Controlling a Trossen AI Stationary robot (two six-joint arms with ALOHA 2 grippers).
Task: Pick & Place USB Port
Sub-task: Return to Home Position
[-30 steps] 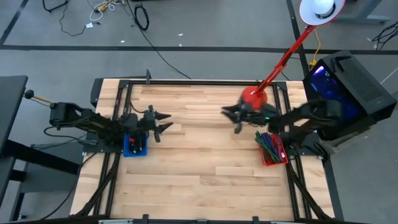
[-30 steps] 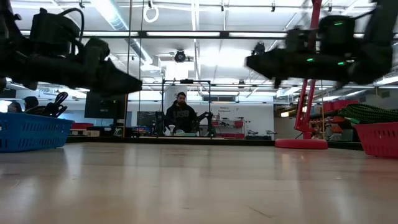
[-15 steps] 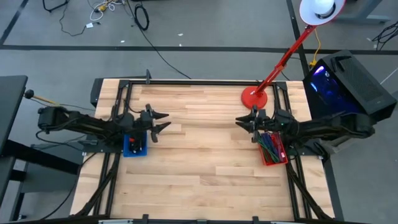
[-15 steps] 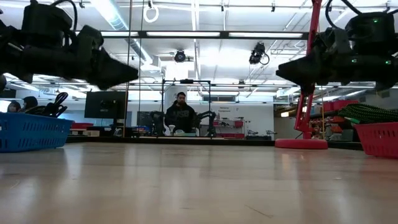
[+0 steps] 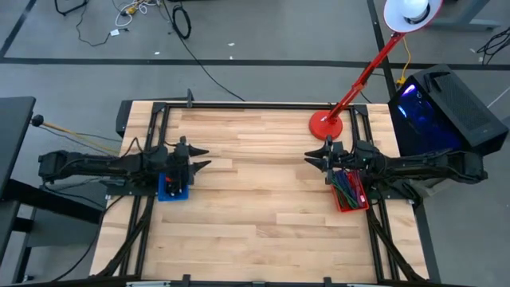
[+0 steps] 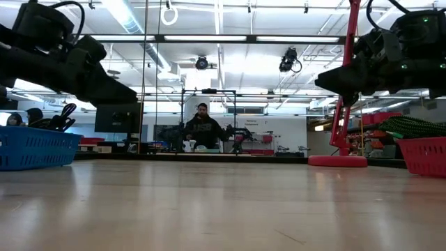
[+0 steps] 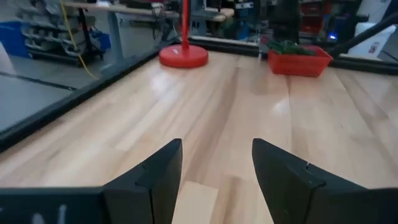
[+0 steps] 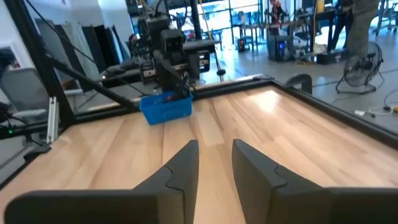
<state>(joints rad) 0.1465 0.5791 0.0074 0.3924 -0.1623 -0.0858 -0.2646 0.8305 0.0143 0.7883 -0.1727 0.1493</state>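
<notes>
Overhead, we see both arms stretched low along the sides of the pale, plank-striped wooden counter [image 5: 263,207], each pointing toward the middle. The left claw [image 5: 201,159] hangs over the left edge, and the blue basket [image 5: 174,190] sits just beside and below its wrist. The right claw [image 5: 312,157] hangs near the red basket [image 5: 348,191].

From table height we get what the top view hides. Both claws float clear of the wood. Black cables [image 6: 61,117] loop up above the rim of the blue basket, which has mesh walls. A coil of green cords [image 6: 411,127] heaps over the red basket. A person [image 6: 203,129] sits far behind the counter.

The left wrist view looks across to the round, glossy red lamp base [image 7: 183,57] and the red basket. The two blunt dark fingers [image 7: 155,180] stand wide apart with only bare wood between them, so that claw is released and empty.

The right wrist view faces the blue basket with the left arm above it. Its fingers [image 8: 180,171] are parted by a narrower gap, and they grasp nothing either.

So the cables lie in the blue basket, just behind and under the left claw, and well apart from the right one.
</notes>
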